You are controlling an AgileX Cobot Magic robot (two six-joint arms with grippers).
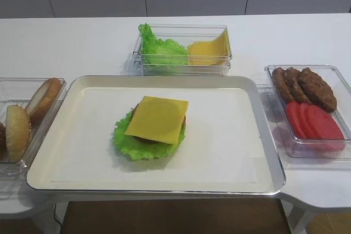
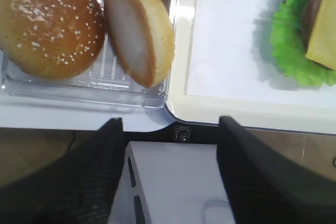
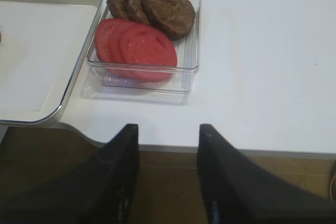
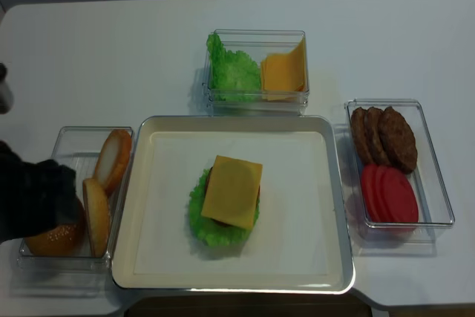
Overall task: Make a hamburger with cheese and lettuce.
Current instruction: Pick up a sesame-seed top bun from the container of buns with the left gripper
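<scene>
Yellow cheese sits skewed on the hamburger, so a bun top pressed down off-centre could slide it, while both the left tool and right tool hang released and empty.

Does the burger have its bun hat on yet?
Not yet. The cheese is the top layer of the hamburger, uncovered; the seeded bun top sits in its bin.

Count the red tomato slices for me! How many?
3 tomato slices, overlapping in a row at the near end of the right-hand bin: front, middle, back. More could hide underneath.
</scene>
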